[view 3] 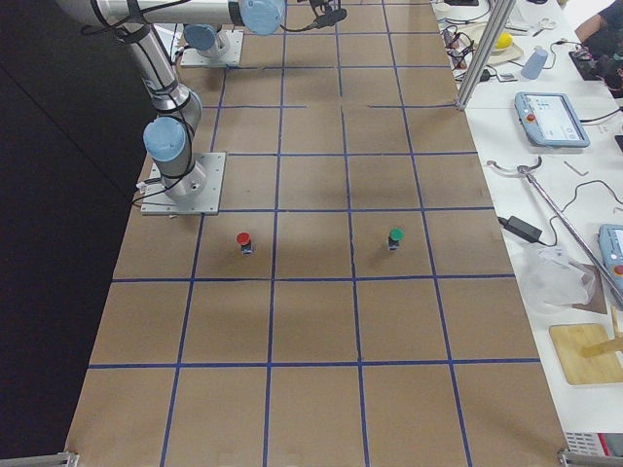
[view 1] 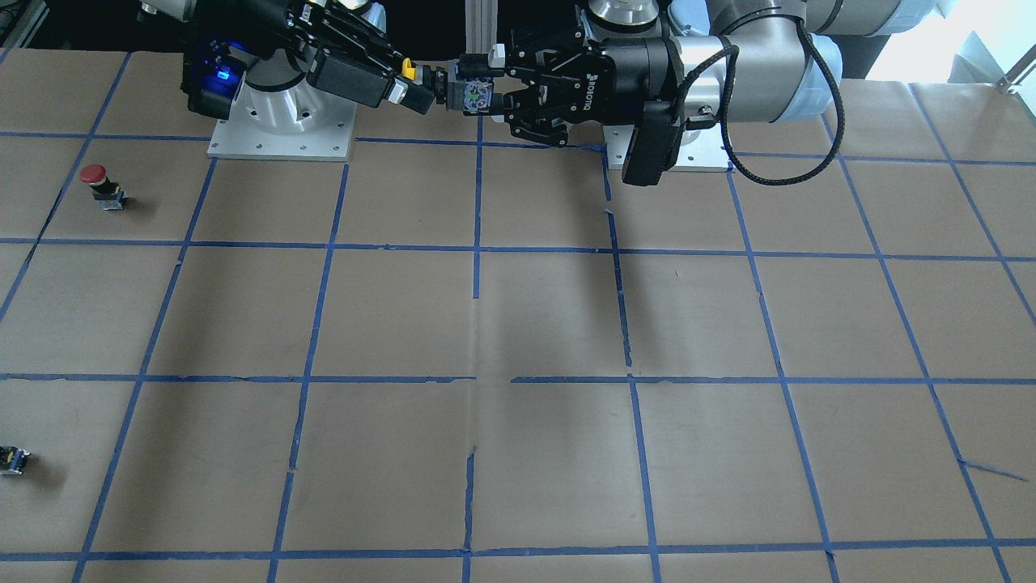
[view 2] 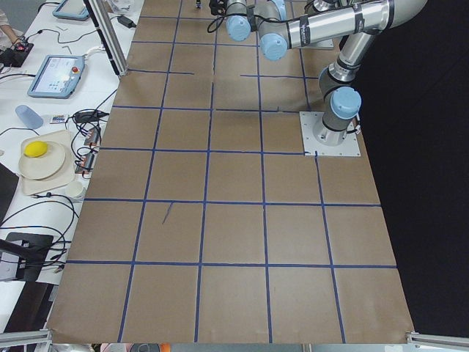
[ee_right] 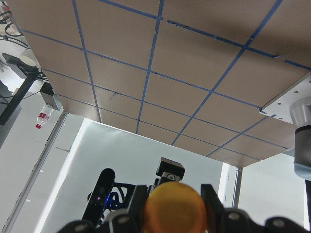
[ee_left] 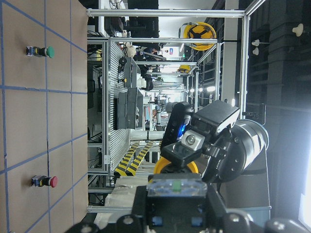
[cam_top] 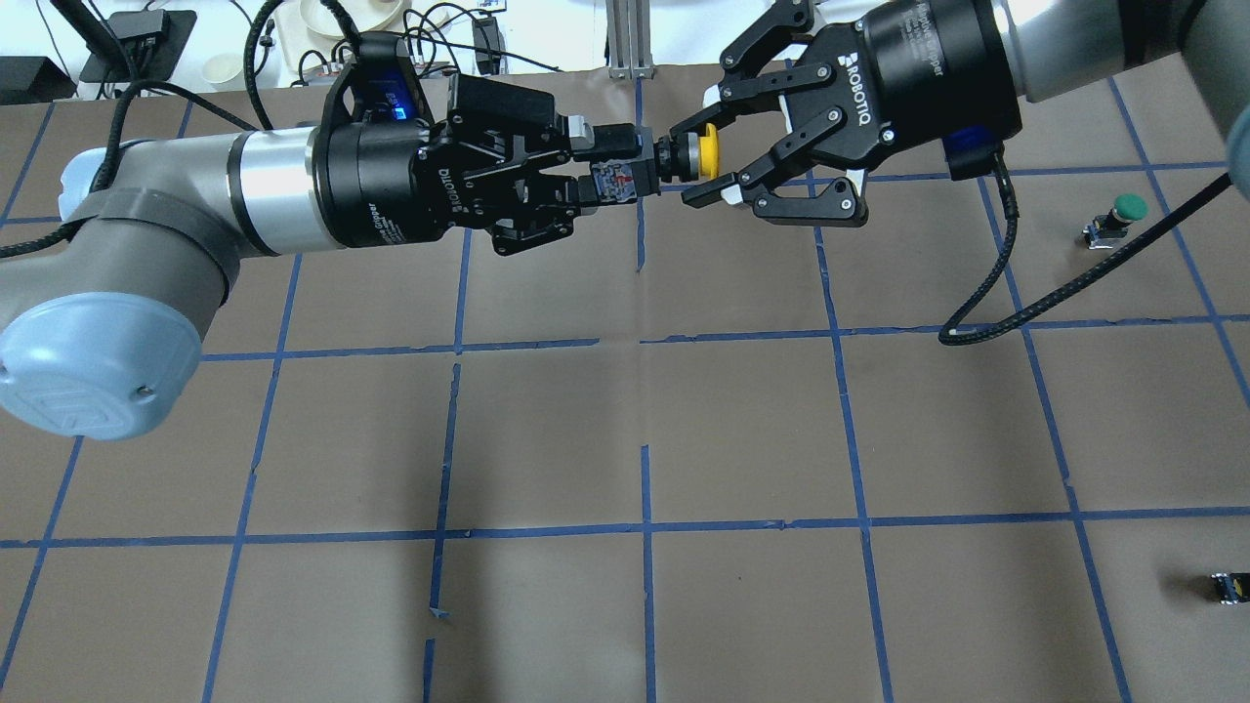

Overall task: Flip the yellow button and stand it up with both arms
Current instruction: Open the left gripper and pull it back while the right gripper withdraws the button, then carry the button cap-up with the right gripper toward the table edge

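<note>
The yellow button (cam_top: 705, 154) is held in the air, lying horizontally between both grippers above the far middle of the table. My left gripper (cam_top: 610, 168) is shut on its black-and-grey body, cap pointing away toward the right arm. My right gripper (cam_top: 691, 158) is shut on the yellow cap. In the front-facing view the button (view 1: 410, 72) shows between the left gripper (view 1: 486, 81) and right gripper (view 1: 413, 82). The right wrist view shows the cap (ee_right: 176, 211) between its fingers.
A green-capped button (cam_top: 1123, 210) stands at the right. A red-capped button (view 1: 99, 182) stands near the right arm's base plate (view 1: 279, 134). The brown table (cam_top: 645, 439) carries a blue tape grid.
</note>
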`<state>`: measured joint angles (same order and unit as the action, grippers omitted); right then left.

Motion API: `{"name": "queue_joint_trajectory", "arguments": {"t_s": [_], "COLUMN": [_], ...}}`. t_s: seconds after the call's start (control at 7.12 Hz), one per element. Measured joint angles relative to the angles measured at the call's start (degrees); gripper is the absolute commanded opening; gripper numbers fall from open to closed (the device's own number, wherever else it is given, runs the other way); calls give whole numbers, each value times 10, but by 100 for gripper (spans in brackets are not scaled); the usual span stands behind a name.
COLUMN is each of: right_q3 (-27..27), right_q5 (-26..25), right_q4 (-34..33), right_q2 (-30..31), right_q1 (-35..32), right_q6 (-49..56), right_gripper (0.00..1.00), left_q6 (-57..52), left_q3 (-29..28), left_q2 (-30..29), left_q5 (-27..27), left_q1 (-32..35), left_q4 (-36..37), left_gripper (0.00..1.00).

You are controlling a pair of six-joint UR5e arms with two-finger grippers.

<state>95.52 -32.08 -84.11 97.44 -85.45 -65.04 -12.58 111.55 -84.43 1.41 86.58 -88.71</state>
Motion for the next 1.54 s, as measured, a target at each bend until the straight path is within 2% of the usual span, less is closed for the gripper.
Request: {"name": "queue_joint_trajectory", "arguments": {"t_s": [0.56, 0.84, 0.98, 1.12, 1.26, 1.54], "right_q3": [-4, -8, -8, -6, -3, 9], "right_q5": [-5, -22, -31, -54, -101, -242], "right_q4": [-4, -8, -9, -6, -3, -3], "right_q2": [-3, -3, -3, -5, -6, -7], "right_q1": [6, 42, 71, 94, 106, 112], "right_q6": [-1, 14, 44, 110, 201, 415], "right_gripper": [31, 31, 31, 31, 30, 25], "left_q6": [17, 32, 39, 42, 44, 44], "left_q3": [-3, -7, -20, -48, -87, -168], "left_q2": [1, 1, -6, -21, -43, -78], "left_q5": [14, 83, 137, 217, 304, 519], "left_q1": [-7, -52, -75, -86, -85, -52], "left_q4": [1, 17, 31, 38, 37, 32], "left_gripper": [99, 99, 99, 99, 99, 99]}}
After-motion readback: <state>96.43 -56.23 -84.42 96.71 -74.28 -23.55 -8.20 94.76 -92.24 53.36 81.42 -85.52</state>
